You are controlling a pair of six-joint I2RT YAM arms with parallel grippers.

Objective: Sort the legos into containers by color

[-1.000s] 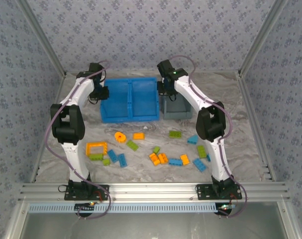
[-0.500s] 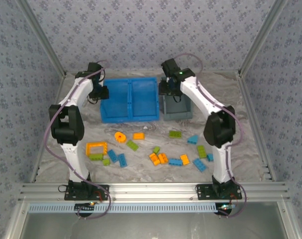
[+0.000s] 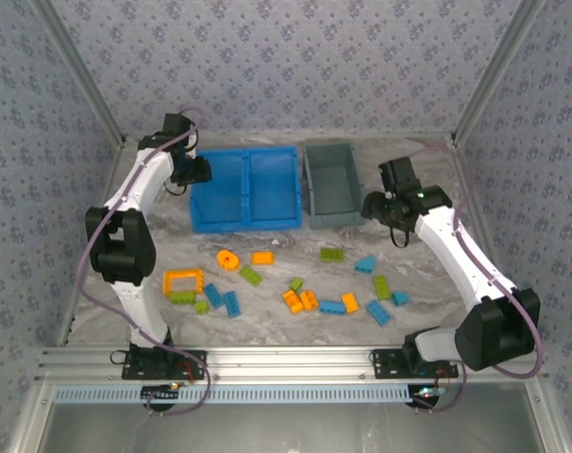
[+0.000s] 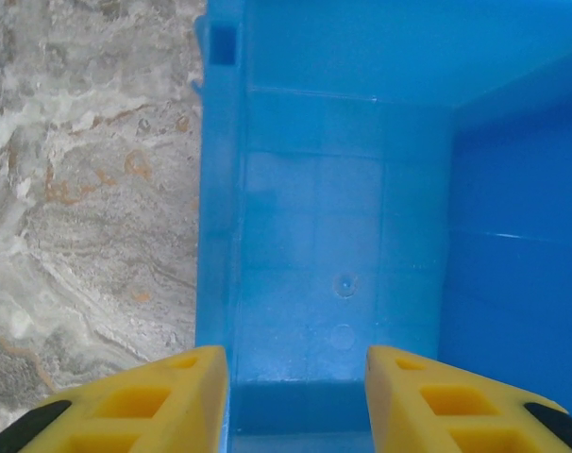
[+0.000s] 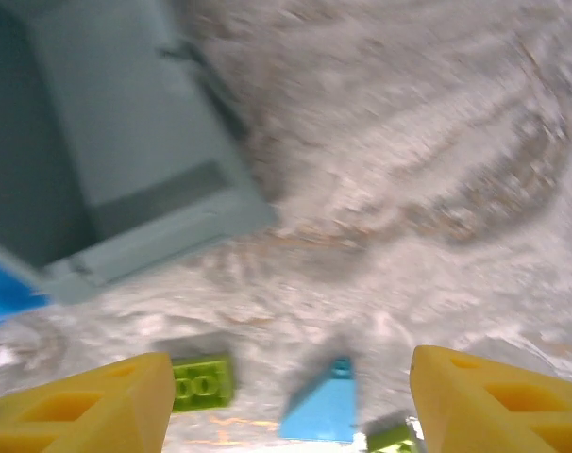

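The right arm has swung out from above the small grey rectangular plastic bin [image 3: 331, 193]. The right gripper [image 3: 377, 207] now hangs just to that bin's right, its yellow fingers spread wide with nothing between them. Nearest the arm bases, the small orange, lime green and blue plastic lego bricks [image 3: 294, 301] lie scattered on the marbled table [image 3: 295, 247], among them an orange open frame [image 3: 182, 281] and an orange round piece [image 3: 227, 259]. Farther back, the left gripper [image 4: 295, 382], fingers parted and empty, hovers over the left compartment of the bright blue two-compartment plastic bin [image 4: 343, 236].
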